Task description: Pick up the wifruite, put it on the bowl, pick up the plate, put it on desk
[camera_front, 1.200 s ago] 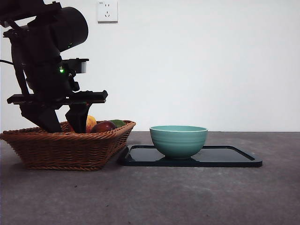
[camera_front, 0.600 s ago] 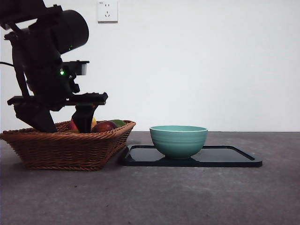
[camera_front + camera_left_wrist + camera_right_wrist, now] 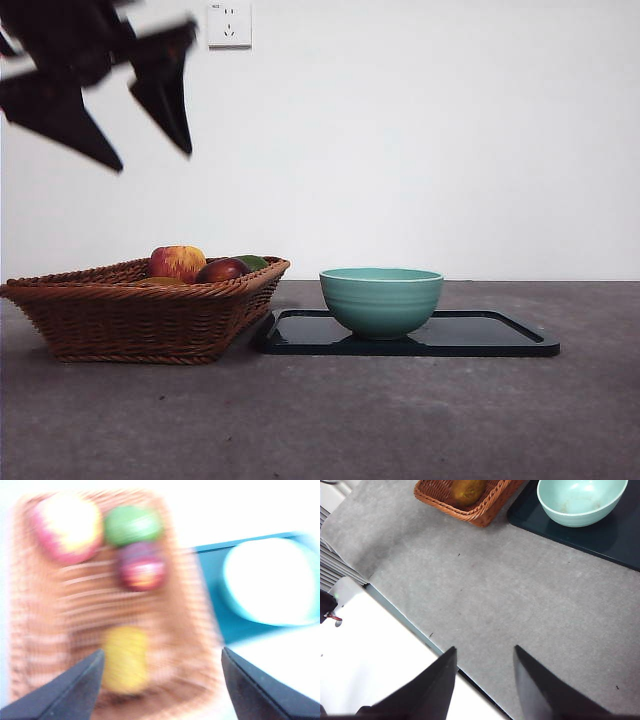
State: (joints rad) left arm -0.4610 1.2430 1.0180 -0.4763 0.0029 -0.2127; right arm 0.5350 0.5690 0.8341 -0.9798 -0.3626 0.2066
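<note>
Up high, hung the left gripper (image 3: 150,150) over the wicker basket (image 3: 150,320), blurred dark against the white wall, jaws spread wide and gripping nothing. Down in that basket (image 3: 50,630), near the desk's (image 3: 330,420) left edge, lay the wifruite (image 3: 125,659), seen from the left wrist as a smeared yellowish oval between the two open jaws and well below them. Beside it in the same basket sat a red-and-yellow apple (image 3: 67,527), a green fruit (image 3: 132,526) and a dark red fruit (image 3: 142,566), all heavily blurred. From the front, showed the apple (image 3: 178,263), the dark red fruit (image 3: 222,270) and a sliver of the green one (image 3: 252,262) above the rim; the wifruite's brownish top just showed there too. Just right of the basket lay the black tray (image 3: 490,335), carrying the teal bowl (image 3: 381,300) toward its left end, upright and with nothing in it (image 3: 580,500). Near the desk's front edge hovered the right gripper (image 3: 485,655), over bare grey surface, jaws parted and holding nothing, with a corner of the basket and the brownish wifruite (image 3: 466,491) far off in its picture.
</note>
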